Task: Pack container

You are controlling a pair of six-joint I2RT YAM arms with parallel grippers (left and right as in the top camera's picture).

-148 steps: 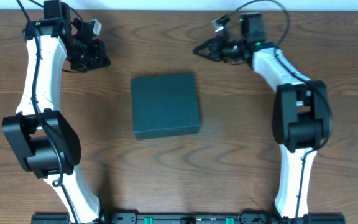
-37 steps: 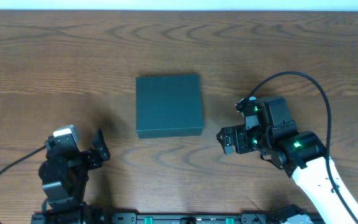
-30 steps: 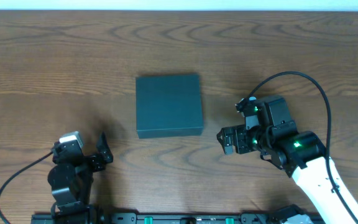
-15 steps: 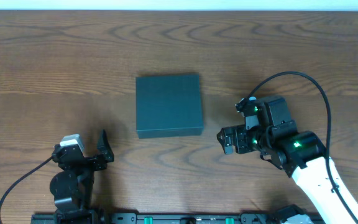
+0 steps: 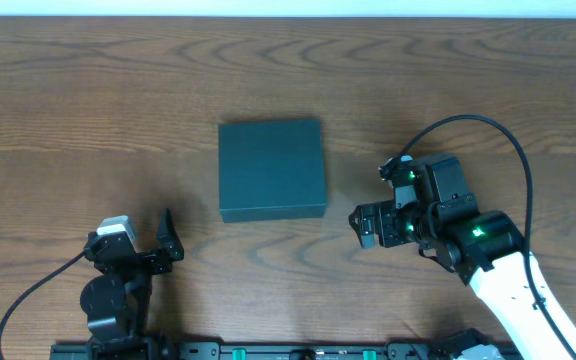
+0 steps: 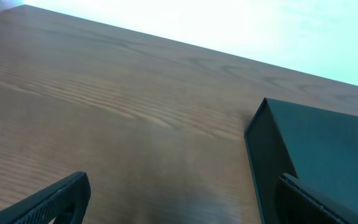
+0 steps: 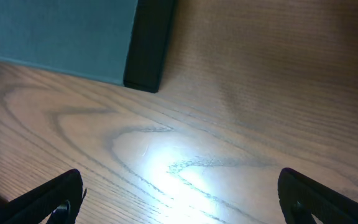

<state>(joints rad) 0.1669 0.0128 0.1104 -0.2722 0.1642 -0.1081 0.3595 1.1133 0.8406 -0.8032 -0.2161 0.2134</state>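
The container (image 5: 271,170), a dark teal square box with its lid down, lies flat at the middle of the wooden table. My left gripper (image 5: 168,238) sits low at the front left, open and empty, pointing away toward the table's far edge, left of the box. In the left wrist view the container (image 6: 328,143) fills the right side beyond the left gripper (image 6: 185,208). My right gripper (image 5: 359,226) is open and empty, just right of the box's near right corner. The right wrist view shows that corner of the container (image 7: 61,37) ahead of the right gripper (image 7: 182,202), with bare wood between the fingers.
The wooden table (image 5: 88,110) runs to a pale far edge at the top. A black rail (image 5: 288,350) runs along the front edge between the arm bases. The right arm's cable (image 5: 513,150) loops above the table at right.
Both arms came from the far side of the table to the near side. Over the last second the left arm drew back slightly toward the front edge, then stopped. The right arm and box stayed still.
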